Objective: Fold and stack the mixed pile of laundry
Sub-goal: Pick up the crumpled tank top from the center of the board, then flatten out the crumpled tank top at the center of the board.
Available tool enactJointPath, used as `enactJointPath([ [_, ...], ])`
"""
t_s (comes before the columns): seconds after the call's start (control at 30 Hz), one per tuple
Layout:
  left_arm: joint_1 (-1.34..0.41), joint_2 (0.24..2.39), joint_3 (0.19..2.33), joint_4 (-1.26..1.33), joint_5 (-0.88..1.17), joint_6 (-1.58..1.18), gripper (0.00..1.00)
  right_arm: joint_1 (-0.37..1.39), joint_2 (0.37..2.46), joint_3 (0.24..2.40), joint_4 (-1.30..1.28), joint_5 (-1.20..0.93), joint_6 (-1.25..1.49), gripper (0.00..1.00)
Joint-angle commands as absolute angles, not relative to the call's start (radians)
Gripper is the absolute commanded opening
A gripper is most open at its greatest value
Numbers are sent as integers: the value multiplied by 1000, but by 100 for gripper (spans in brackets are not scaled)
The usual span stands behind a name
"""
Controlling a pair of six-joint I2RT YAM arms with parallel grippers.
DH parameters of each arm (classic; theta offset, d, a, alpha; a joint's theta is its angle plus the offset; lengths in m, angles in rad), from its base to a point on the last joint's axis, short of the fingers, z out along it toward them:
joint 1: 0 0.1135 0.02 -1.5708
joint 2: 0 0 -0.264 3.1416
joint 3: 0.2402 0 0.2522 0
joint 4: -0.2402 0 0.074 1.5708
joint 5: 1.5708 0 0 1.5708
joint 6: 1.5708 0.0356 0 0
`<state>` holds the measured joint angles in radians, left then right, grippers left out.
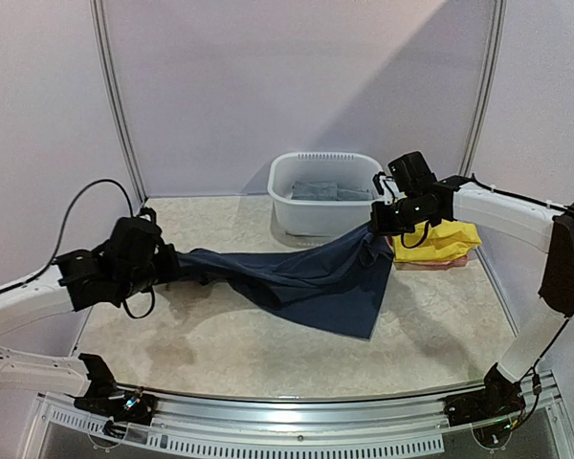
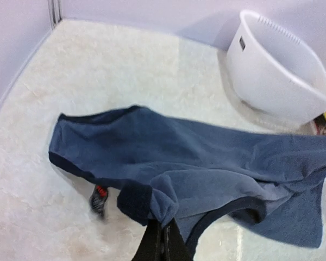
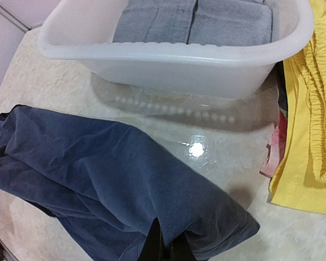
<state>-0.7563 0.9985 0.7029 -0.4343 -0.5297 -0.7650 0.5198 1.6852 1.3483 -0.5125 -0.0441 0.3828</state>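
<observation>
The navy tank top hangs stretched between both grippers above the table, its lower part draping onto the surface. My left gripper is shut on its left end; the left wrist view shows the fingers pinching the dark-trimmed edge of the tank top. My right gripper is shut on the right end; its fingers clamp the navy cloth. Folded grey trousers lie in the white basin. Yellow clothes lie over reddish ones at the right.
The white basin stands at the back centre, just behind the stretched top. White walls and a metal frame enclose the table. The rounded front edge carries the arm bases.
</observation>
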Motion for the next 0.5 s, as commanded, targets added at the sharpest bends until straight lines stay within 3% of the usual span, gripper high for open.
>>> enactJointPath([
  [0.0, -764, 861, 817, -685, -711, -693, 0, 555, 1588, 1338, -535, -52, 373, 0],
  [0.47, -765, 577, 1139, -867, -810, -553, 0, 601, 1233, 1336, -643, -184, 353, 0],
])
